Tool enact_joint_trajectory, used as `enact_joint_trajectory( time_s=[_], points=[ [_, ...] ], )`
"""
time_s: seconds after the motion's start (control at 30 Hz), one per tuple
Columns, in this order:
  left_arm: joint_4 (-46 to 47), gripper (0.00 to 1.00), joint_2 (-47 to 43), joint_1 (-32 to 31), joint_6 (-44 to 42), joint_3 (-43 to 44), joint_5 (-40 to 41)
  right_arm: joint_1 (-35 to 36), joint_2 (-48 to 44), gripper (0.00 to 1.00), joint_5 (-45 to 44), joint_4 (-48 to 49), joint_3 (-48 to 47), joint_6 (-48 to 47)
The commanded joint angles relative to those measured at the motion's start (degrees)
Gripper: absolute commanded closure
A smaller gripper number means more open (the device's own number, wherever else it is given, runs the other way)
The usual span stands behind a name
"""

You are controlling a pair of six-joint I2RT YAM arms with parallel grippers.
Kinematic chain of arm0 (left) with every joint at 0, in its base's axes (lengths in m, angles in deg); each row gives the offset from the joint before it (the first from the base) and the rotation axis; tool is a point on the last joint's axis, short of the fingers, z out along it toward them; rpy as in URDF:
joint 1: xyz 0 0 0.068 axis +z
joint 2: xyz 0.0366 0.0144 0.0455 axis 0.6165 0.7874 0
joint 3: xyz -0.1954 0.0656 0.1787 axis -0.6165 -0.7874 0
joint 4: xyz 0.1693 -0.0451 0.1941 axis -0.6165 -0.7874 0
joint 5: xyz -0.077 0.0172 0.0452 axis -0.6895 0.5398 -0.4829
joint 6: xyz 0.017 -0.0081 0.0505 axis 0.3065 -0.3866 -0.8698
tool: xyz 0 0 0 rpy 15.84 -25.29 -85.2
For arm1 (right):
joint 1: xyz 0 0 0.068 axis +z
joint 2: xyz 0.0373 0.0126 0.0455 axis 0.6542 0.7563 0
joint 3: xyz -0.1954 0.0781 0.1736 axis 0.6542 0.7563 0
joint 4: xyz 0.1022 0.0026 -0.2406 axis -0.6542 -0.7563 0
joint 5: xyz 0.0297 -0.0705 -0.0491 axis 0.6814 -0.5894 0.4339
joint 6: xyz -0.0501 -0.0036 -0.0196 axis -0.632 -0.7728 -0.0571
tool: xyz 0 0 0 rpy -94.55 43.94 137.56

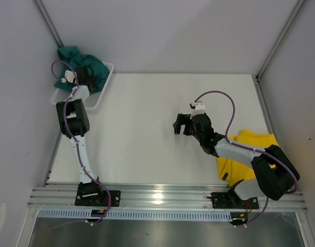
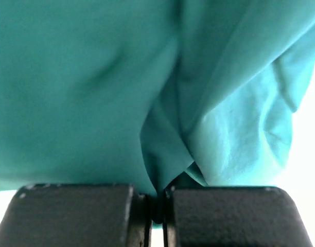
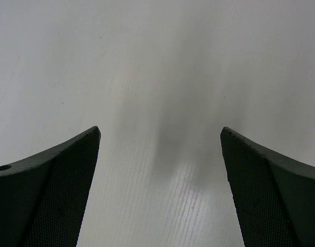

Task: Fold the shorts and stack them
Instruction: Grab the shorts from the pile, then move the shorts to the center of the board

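Observation:
The teal-green shorts lie bunched in the white basket at the far left corner. My left gripper is down in that heap, shut on a fold of the teal fabric, which fills the left wrist view. The yellow shorts lie folded at the right edge of the table, partly under my right arm. My right gripper hovers open over bare table near the middle, with nothing between its fingers.
The white table is bordered by grey walls and metal frame posts. The basket sits against the left wall. An aluminium rail with both arm bases runs along the near edge.

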State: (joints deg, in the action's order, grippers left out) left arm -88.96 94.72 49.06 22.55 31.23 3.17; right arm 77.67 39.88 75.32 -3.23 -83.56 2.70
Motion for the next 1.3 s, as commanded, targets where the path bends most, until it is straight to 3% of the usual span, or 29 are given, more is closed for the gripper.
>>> enact_joint_trajectory(
  time_s=[0.0,0.27,0.47,0.7,0.87,1.0,1.17,1.27],
  points=[
    [11.62,1.00,-6.97,-0.37,-1.29,-0.34,-1.98,-0.34,0.04,0.00,0.33,2.64,-0.24,0.03],
    [17.26,1.00,-21.74,-2.74,-5.42,-8.78,-3.04,-0.34,-0.75,0.00,0.24,2.73,-0.06,-0.23],
    [27.37,1.00,-38.33,-10.20,-8.67,-22.23,0.12,-0.43,-2.32,0.00,-0.82,3.16,0.64,-1.11],
    [29.30,1.00,-52.67,-28.11,-34.64,-15.66,10.48,-0.52,-4.17,0.00,-2.04,3.52,1.78,-1.46],
    [30.63,1.00,-60.25,-39.46,-46.81,-13.44,14.97,-0.87,-7.42,0.01,-2.22,5.45,3.98,-1.02],
    [32.55,1.00,-67.45,-48.42,-49.46,-19.14,19.46,-0.96,-10.85,0.00,-5.55,6.33,6.00,-0.50],
    [37.92,1.00,-77.64,-55.21,-51.57,-34.61,26.92,-1.31,-15.33,0.00,-9.78,7.21,8.99,0.91],
    [35.64,1.00,-83.08,-56.44,-45.70,-45.04,29.74,-1.31,-16.39,0.00,-11.53,6.86,9.43,1.26]
  ],
)
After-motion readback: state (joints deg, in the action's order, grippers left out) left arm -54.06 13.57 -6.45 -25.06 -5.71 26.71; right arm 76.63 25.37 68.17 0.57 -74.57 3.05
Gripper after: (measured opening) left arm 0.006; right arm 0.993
